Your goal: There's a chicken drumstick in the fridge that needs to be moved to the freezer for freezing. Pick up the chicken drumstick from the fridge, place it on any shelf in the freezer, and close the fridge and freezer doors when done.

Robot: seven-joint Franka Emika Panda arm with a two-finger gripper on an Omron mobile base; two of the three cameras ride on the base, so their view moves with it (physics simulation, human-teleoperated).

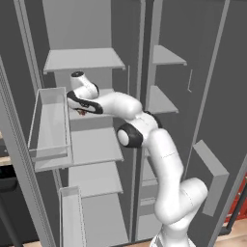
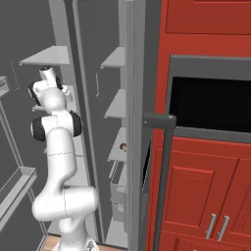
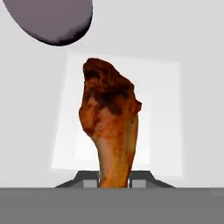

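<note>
On a pale fridge shelf [image 1: 94,117] lies the chicken drumstick [image 3: 109,127], its thin bone end caught between the gripper [image 3: 114,180] fingers, which have closed on it. Its long axis runs straight away from the hand, the meaty brown end pointing toward the back wall. Bare shelf lies open on both sides of the meat. A dark rounded object [image 3: 52,19] sits beyond it, apart. The door bin [image 1: 47,123] stands just left of the shelf's edge.
</note>
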